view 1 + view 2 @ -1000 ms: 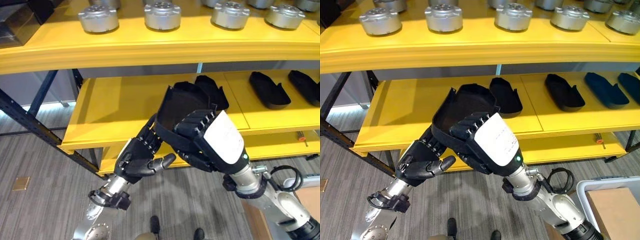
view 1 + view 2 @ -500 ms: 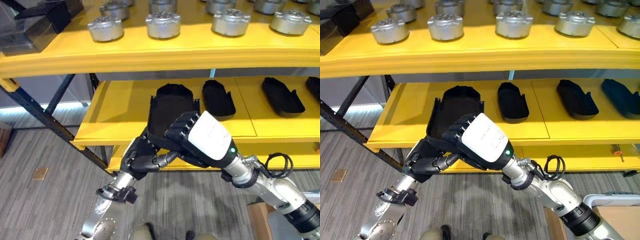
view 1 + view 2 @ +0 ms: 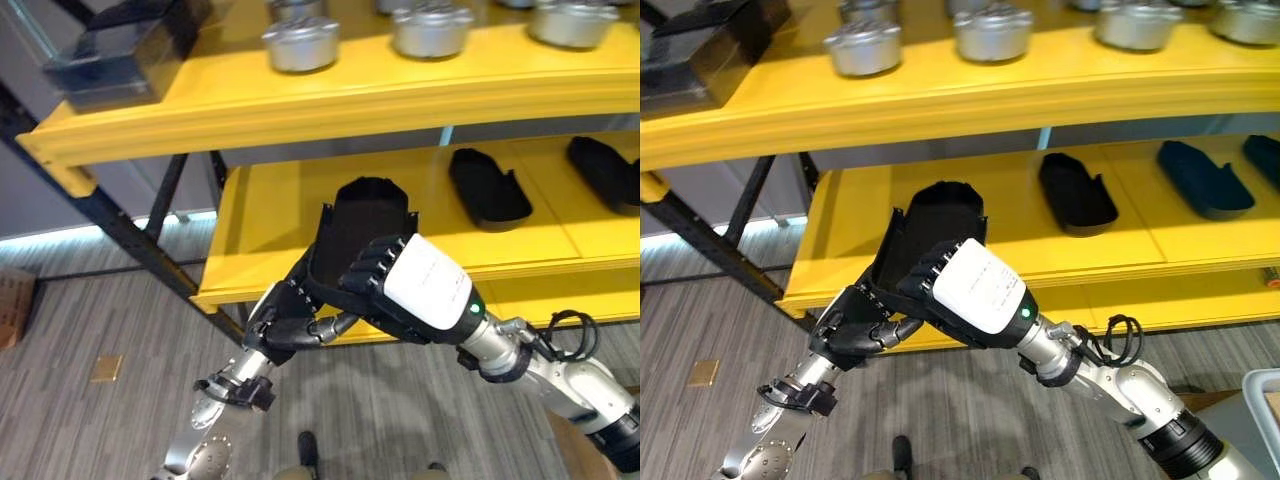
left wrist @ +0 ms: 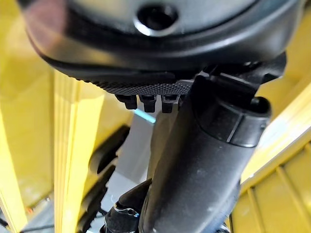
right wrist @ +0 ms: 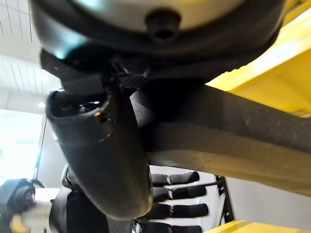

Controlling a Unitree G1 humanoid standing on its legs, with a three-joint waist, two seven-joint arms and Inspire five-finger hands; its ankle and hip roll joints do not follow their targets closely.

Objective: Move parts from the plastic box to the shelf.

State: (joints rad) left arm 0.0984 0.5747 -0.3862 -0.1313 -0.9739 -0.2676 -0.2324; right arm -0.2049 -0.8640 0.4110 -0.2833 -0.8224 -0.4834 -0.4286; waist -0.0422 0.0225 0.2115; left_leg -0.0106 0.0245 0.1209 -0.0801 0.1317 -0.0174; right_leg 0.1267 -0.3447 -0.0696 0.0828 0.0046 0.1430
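A black tray-shaped part (image 3: 362,222) is held up in front of the yellow lower shelf (image 3: 265,235), its far end over the shelf's left section and its near end lower. My left hand (image 3: 286,318) supports the part's near edge from below. My right hand (image 3: 412,290), with a white cover on its back, has its fingers curled over the part's right rim (image 3: 932,262). In the right wrist view the part's thick dark edge (image 5: 233,136) lies against the thumb (image 5: 104,155). Two more black parts (image 3: 489,189) (image 3: 603,170) lie further right on the same shelf.
The upper yellow shelf (image 3: 300,100) carries silver round parts (image 3: 300,42) and a dark box (image 3: 120,52) at its left end. A dark slanted frame brace (image 3: 120,232) runs down the left. A pale bin corner (image 3: 1262,398) shows at the lower right.
The camera has swung left. Both hands have carried the black part leftwards and farther out, away from the neighbouring part, with its far end now over the lower shelf's left section.
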